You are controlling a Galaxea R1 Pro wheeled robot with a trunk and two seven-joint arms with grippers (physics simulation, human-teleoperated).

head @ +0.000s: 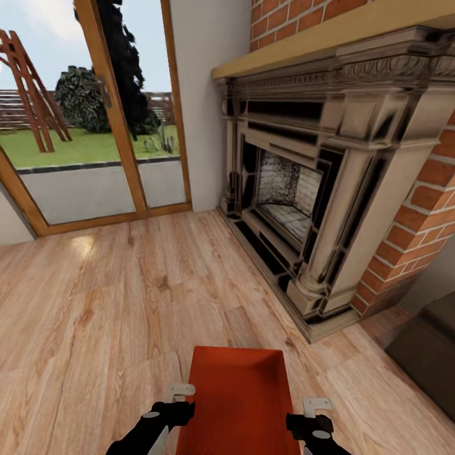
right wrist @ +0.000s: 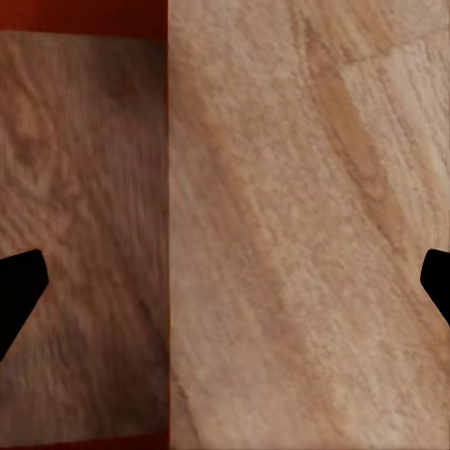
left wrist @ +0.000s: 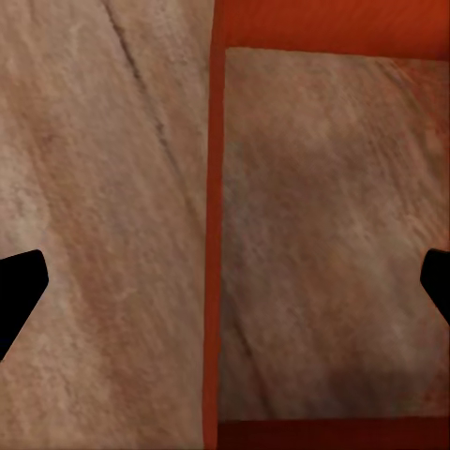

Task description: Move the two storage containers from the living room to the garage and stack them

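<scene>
Right now your left gripper at seven o'clock and right gripper at five straddle the bin's side walls, both spread wide, gripping nothing. Lift without closing and the bin stays on the floor; one uneven bite and it could tip.

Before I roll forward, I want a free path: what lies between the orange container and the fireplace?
In the head view, only bare wood plank floor lies between the storage container and the fireplace hearth.

Black arms (glossy) with pale grey brackets.
</scene>
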